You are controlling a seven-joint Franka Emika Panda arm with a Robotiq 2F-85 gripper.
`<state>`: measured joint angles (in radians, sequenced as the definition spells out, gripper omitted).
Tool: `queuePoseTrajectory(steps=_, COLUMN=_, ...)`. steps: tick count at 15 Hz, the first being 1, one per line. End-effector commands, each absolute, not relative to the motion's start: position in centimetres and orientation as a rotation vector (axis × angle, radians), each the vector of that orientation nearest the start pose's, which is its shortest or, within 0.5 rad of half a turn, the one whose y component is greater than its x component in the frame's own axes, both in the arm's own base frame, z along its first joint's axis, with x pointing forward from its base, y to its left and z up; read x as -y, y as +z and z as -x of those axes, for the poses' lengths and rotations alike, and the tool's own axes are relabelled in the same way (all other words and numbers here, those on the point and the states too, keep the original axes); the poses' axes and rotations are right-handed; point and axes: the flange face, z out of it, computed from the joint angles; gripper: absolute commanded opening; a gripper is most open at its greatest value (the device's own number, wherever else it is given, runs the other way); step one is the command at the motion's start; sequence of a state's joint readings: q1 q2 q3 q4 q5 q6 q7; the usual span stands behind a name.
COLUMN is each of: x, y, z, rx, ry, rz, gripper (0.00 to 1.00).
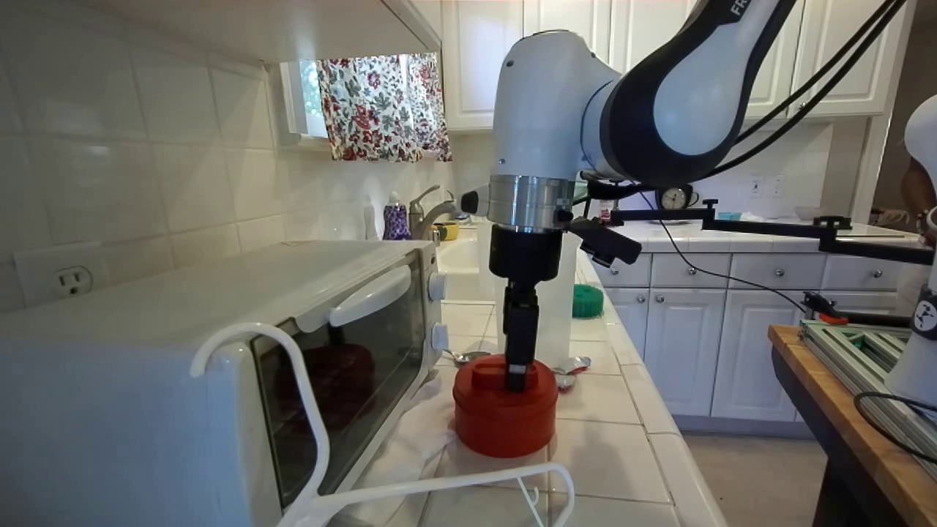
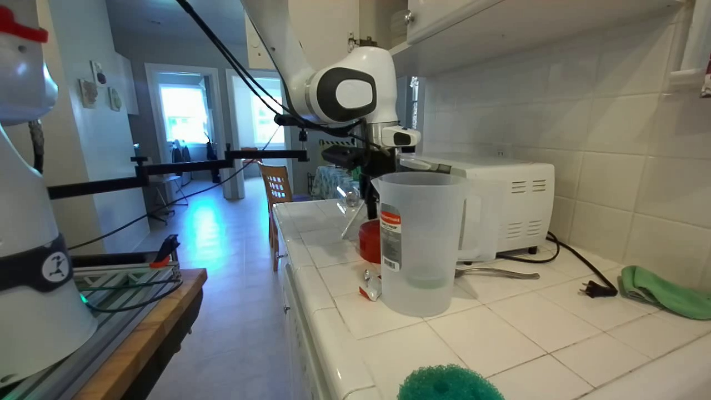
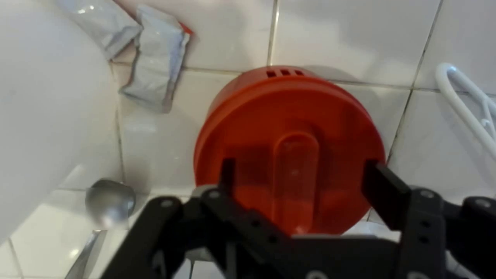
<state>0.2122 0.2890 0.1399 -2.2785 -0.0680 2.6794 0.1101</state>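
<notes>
A round red lidded container (image 1: 505, 427) stands upright on the tiled counter, visible in both exterior views. Along the top of its lid runs a raised bar handle (image 3: 296, 174). My gripper (image 3: 300, 172) points straight down over the lid, its jaws apart on either side of that handle. In the wrist view a gap shows between each finger and the handle. Seen from an exterior view, the fingertips (image 1: 516, 380) are down at lid height; whether they touch the lid I cannot tell. The lower part of the lid in the wrist view is hidden behind the gripper body.
A translucent pitcher (image 2: 416, 250) stands close by the container. Opposite is a white toaster oven (image 1: 146, 307). Foil packets (image 3: 159, 58) and a spoon (image 3: 110, 201) lie near. A white hanger-like frame (image 1: 439, 483) crosses the front; a green scrubber (image 1: 588, 301) sits near the counter edge.
</notes>
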Motion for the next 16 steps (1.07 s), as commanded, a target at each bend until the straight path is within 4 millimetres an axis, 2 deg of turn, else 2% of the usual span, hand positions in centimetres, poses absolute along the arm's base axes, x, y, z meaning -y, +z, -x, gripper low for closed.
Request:
queuePoseTrajectory(steps=1, x=-19.3, y=23.8, z=-51.6, rx=0.445, ry=-0.193, rz=3.080, gripper=0.52)
queuePoseTrajectory(steps=4, x=-19.3, y=23.9, z=-51.6, rx=0.440, ry=-0.206, rz=3.080, gripper=0.29)
queuePoseTrajectory(steps=7, x=-19.4, y=24.9, z=-51.3, rx=0.364, ry=-0.187, rz=3.108, gripper=0.07)
queuePoseTrajectory(steps=12, x=-21.3, y=28.1, z=-49.3, rx=0.328, ry=-0.119, rz=3.130, gripper=0.08)
queuePoseTrajectory(steps=16, x=-21.8, y=32.6, z=-47.6, rx=0.363, ry=-0.153, rz=3.173, gripper=0.08)
